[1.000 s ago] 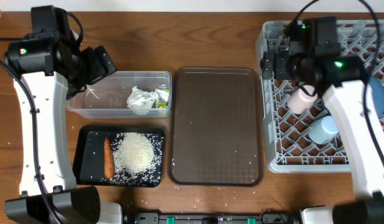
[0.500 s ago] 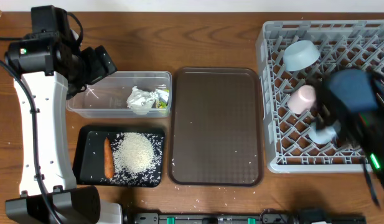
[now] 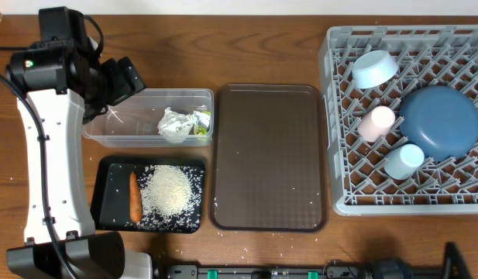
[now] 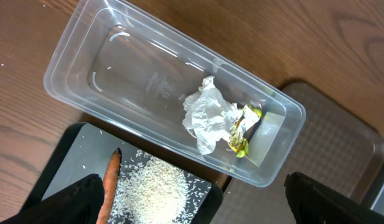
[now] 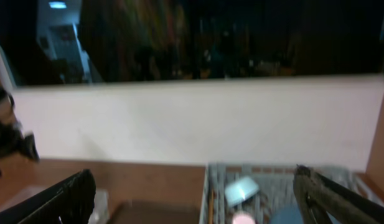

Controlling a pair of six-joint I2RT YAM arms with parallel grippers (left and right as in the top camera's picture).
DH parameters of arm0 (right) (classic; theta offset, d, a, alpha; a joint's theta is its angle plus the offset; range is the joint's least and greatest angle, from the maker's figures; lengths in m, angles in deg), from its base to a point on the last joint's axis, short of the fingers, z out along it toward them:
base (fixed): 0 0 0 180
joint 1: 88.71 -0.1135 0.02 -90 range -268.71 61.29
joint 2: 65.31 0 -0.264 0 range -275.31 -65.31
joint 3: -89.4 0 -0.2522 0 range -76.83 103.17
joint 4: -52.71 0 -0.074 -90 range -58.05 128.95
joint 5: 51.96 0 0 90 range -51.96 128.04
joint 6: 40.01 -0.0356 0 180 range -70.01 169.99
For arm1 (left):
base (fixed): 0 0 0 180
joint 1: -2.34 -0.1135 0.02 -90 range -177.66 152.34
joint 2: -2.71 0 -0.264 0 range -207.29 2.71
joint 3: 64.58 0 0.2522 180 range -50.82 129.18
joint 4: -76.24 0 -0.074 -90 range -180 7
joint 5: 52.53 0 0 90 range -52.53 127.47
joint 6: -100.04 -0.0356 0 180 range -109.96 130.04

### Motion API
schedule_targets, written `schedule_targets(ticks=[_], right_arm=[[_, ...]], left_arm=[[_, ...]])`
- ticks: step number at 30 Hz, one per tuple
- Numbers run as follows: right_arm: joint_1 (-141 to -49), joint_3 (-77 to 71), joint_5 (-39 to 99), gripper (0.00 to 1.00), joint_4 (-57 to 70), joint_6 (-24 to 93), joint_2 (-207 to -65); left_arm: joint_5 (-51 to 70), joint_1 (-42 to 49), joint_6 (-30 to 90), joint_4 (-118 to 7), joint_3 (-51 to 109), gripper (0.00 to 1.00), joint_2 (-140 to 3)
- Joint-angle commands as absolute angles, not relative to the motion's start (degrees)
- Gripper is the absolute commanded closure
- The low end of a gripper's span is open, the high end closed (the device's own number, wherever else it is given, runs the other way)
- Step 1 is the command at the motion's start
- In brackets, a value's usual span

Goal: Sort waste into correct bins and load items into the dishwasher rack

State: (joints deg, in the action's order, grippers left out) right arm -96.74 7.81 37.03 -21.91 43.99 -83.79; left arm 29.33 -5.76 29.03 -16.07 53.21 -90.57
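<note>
- The right tool (image 5: 193, 175) showed only in its own blurred wrist camera. Its fingers stood wide apart at the lower corners, released, with nothing between them. Beyond it lay the rack (image 5: 213, 186) and a pale wall (image 5: 198, 118).
- The black tray (image 3: 107, 174) lay nearest on the bench (image 3: 269, 46), at 8 o'clock from the brown serving tray (image 3: 269, 155). In it the carrot (image 3: 135, 196) lay lengthwise toward the 9 o'clock side, and the heap of rice (image 3: 170, 190) sat just beside it at 3 o'clock. A few loose grains dotted the bench near the tray's front edge.
- The brown serving tray sat mid-bench, between the two bins and the rack.
- The clear tub (image 3: 122, 124) stood just beside the black tray at its 12 o'clock. The wrapper (image 3: 177, 122) was crumpled in the tub's 3 o'clock end.
- The left tool (image 4: 193, 186) hung over the tub's 9 o'clock end, its fingers spread wide and released, gripping nothing.
- The rack stood at 3 o'clock from the serving tray. In it the light-blue cup (image 3: 403, 160) was nearest, with the pink cup (image 3: 376, 122) at its 11 o'clock. The plate (image 3: 440, 122) lay at 3 o'clock from the pink cup. The bowl (image 3: 374, 68) sat tilted and farthest, at 12 o'clock from the pink cup.
</note>
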Motion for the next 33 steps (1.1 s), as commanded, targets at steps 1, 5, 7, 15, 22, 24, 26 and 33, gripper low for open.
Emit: schedule_targets(ticks=[1, 5, 7, 15, 22, 24, 26, 33], right_arm=[[-94.31, 1.99, 37.81, 0.01, -22.50, 44.69, -79.26], [-91.30, -7.82, 37.84, 0.01, -19.92, 44.72, -72.46], [-89.92, -14.31, 37.84, 0.01, -16.05, 44.72, -68.79], [-88.13, -34.16, 36.87, 0.01, 3.53, 41.96, -65.88], [-88.13, -53.04, 34.67, 0.01, 28.23, 41.50, -65.71], [-88.13, -57.50, 34.60, 0.01, 32.60, 40.61, -65.64], [-88.13, -62.05, 34.62, 0.01, 36.21, 39.19, -65.64], [-88.15, -74.00, 34.86, 0.01, 49.36, 37.59, -65.62]], left_arm=[[30.05, -6.00, 28.04, -15.87, 53.76, 0.05, -90.61], [30.03, -6.00, 28.04, -15.87, 53.76, 0.05, -90.61], [30.05, -6.00, 28.04, -15.87, 53.76, 0.05, -90.61], [30.05, -6.00, 28.04, -15.87, 53.76, 0.05, -90.61], [30.03, -6.00, 28.04, -15.87, 53.76, 0.05, -90.61], [30.05, -6.00, 28.06, -15.87, 53.76, 0.05, -90.61], [30.05, -6.00, 28.04, -15.87, 53.76, 0.05, -90.61], [30.05, -6.00, 28.04, -15.87, 53.76, 0.05, -90.61]])
